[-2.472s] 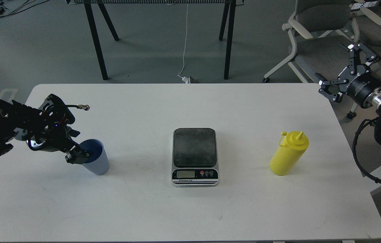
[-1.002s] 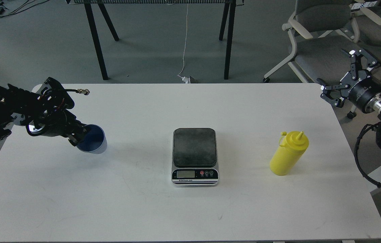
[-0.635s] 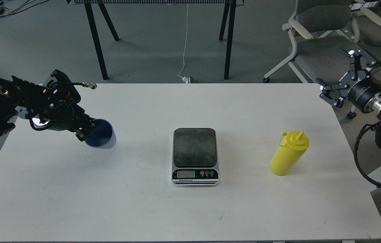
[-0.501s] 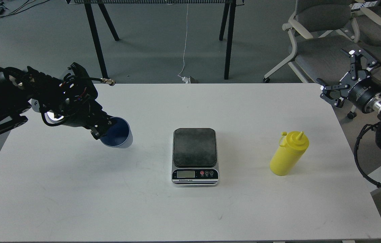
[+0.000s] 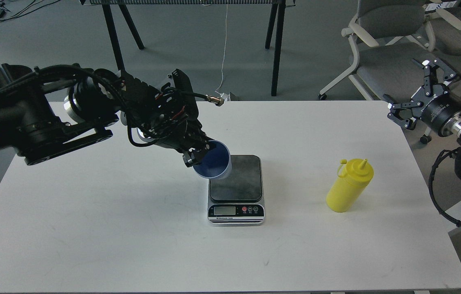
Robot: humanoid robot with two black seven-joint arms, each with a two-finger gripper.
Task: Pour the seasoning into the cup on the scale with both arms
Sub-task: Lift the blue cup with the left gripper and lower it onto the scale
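A: What is the biggest thing in view?

B: The white rounded-corner tabletop [image 5: 91,245]. It carries the small rectangular digital kitchen scale with a dark grey weighing plate and silver front [image 5: 236,190] at its middle, and the yellow plastic squeeze bottle with a pointed nozzle and a small tethered cap [image 5: 349,185] well apart to the right of it.

A: And the 2 black arms?

B: The left arm [image 5: 51,114] reaches in from the left edge across the tabletop. Its hand [image 5: 196,156] is closed on the rim of the light blue tapered plastic cup [image 5: 214,162], 1 finger seeming to sit inside the mouth. The right arm [image 5: 455,118] stays off the tabletop's right edge, in front of the grey office chairs [image 5: 389,45].

A: Is the right hand holding anything?

B: No. The right hand [image 5: 416,87] has its 2 fingers spread wide apart and empty.

A: Where exactly is the cup?

B: Over the rear left corner of the scale's plate, tilted so its dark blue inside faces the camera. I cannot tell whether its base touches the plate.

A: And the bottle?

B: Standing on the tabletop, touched by neither hand.
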